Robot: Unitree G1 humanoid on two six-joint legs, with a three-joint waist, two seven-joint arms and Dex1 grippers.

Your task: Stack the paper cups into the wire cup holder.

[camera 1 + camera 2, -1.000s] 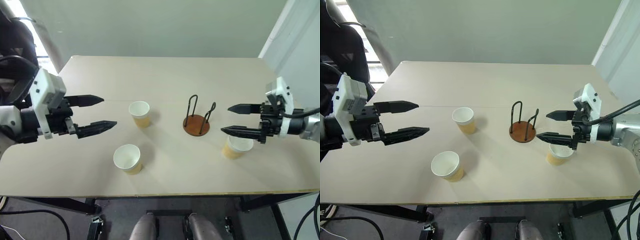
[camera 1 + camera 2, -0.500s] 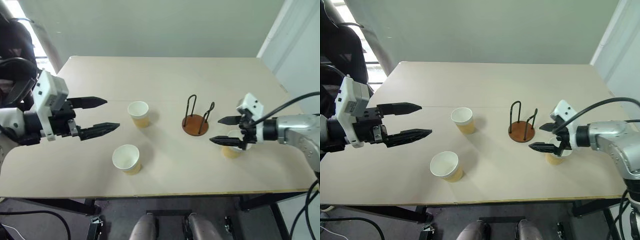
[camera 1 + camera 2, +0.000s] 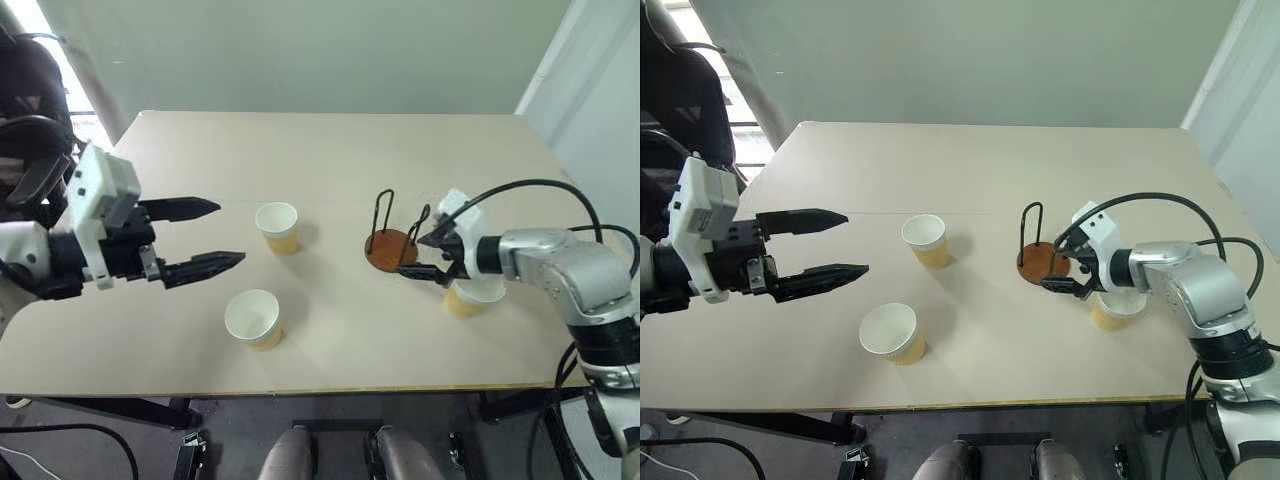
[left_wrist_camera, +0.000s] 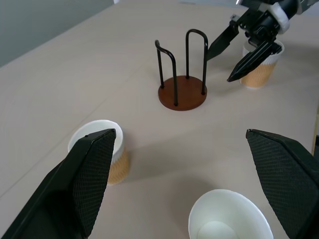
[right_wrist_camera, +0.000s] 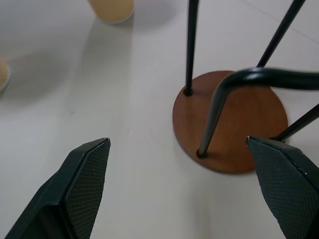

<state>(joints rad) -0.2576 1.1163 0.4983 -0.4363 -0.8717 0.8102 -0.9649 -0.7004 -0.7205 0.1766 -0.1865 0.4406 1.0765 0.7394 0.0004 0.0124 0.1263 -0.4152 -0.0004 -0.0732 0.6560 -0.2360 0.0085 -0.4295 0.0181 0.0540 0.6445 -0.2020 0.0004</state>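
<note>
Paper cups [image 3: 278,227] stand apart on my table [image 3: 330,150], one just beside the wire cup holder [image 3: 394,240] where my right gripper [image 3: 424,256] hovers with jaws apart, my left gripper [image 3: 210,235] likewise spread.

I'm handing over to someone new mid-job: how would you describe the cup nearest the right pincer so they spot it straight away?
Start at the wire cup holder, the brown disc with two black wire loops on the beige table. The cup stands upright just beyond it on the robot's right, under the open right pincer. The other two paper cups stand on the holder's other side, toward the left pincer.
</note>
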